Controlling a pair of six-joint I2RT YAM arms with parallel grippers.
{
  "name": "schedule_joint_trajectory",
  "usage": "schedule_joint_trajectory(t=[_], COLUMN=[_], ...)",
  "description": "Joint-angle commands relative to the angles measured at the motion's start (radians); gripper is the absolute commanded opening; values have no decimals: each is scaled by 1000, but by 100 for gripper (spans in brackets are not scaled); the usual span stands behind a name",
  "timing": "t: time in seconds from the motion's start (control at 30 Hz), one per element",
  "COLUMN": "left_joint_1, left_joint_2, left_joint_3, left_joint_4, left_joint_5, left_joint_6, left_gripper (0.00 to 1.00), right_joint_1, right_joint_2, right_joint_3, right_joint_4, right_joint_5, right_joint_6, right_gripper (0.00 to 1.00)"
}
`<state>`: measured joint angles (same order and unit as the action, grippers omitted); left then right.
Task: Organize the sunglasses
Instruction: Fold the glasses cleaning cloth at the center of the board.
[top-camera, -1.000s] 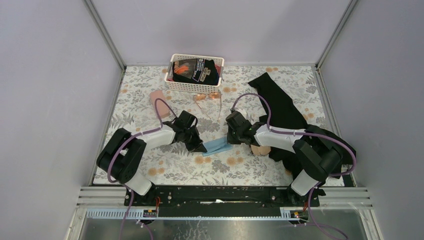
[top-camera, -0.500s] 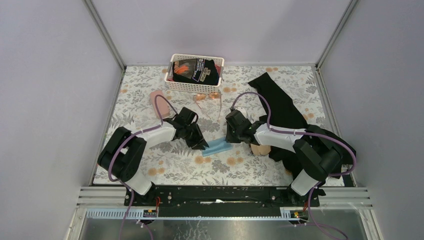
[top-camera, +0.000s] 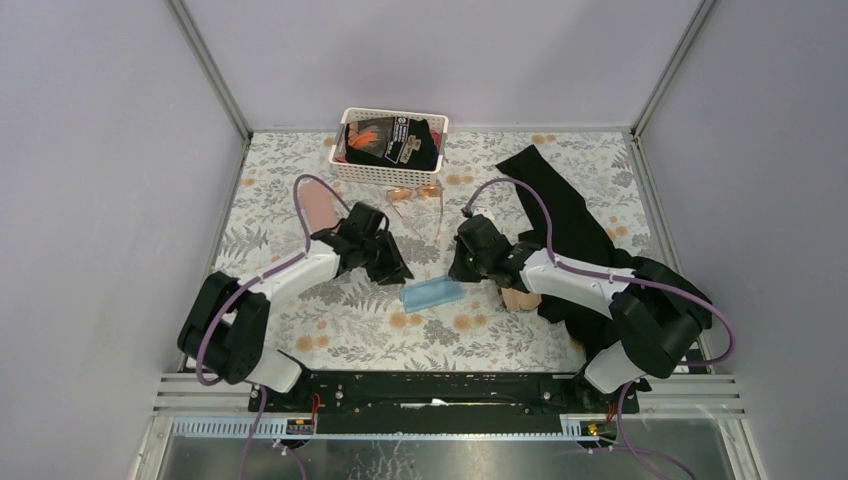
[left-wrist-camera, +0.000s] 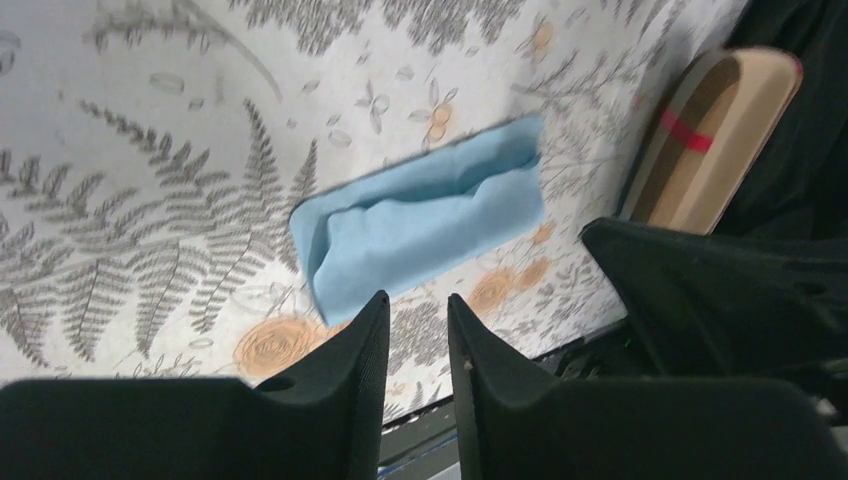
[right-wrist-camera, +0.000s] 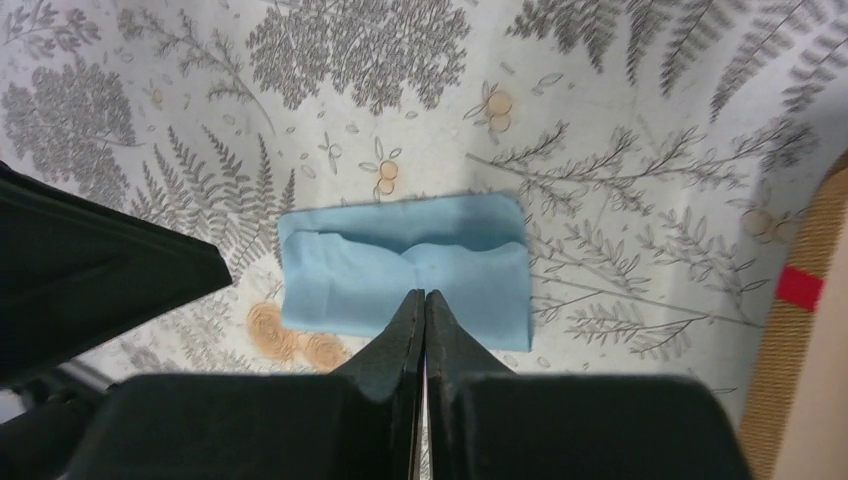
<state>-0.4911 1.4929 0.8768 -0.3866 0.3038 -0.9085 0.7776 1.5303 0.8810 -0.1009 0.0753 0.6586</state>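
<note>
left hand (left-wrist-camera: 418, 300) narrow gap, empty; right hand (right-wrist-camera: 424, 296) closed, empty. Both near blue cloth (right-wrist-camera: 340, 270); tinted sunglasses (top-camera: 415, 194) seemingly against basket (top-camera: 352, 172).

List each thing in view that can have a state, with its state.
left gripper: slightly open, empty
right gripper: shut, empty
blue cloth: folded, lying flat
basket: filled with dark items
wire-framed sunglasses: unfolded, outside the basket
</note>
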Motion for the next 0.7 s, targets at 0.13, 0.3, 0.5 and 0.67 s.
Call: schedule_joint_trajectory(t=[0.13,0.3,0.5,0.67], left_joint_1=[-53,-61,-49,-92], left_joint_2=[-22,46,107,6], left_joint_3=[-103,-117,-89,-43], left_joint_4=[77,120,111,44], left_joint_5=[110,52,-66,-35], left_joint_6=[18,22,95,136], left_gripper=[31,30,28,31], right_joint_1=[-3,-3,-4,-4], right_joint_2=[53,129,169,47], right_joint_3=[-4,18,24,-2], right_joint_4=[71,66,31,0], right_joint_5=[-112,-41,42,33], right_joint_6=[3,5,-11,-12], right_gripper=[0,0,0,0])
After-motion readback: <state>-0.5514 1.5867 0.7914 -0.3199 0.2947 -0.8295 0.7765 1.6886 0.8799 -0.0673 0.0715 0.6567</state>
